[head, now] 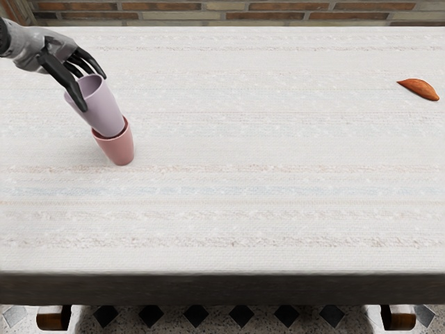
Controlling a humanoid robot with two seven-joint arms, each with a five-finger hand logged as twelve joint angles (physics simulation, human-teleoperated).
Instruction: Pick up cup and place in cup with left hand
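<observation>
My left hand [89,88] reaches in from the picture's upper left, its dark fingers closed around the rim of a lilac cup [103,108]. The lilac cup tilts, its open top toward the upper left. Its base is at the mouth of a pink cup [116,147] and seems to dip slightly inside it. The pink cup stands on the table, leaning a little. How deep the lilac cup's base sits is hidden by the pink cup's wall.
A brown-orange, pointed oval object [420,89] lies at the table's far right. The pale, striped table [243,209] ends at a dark front edge, with a brick wall behind it.
</observation>
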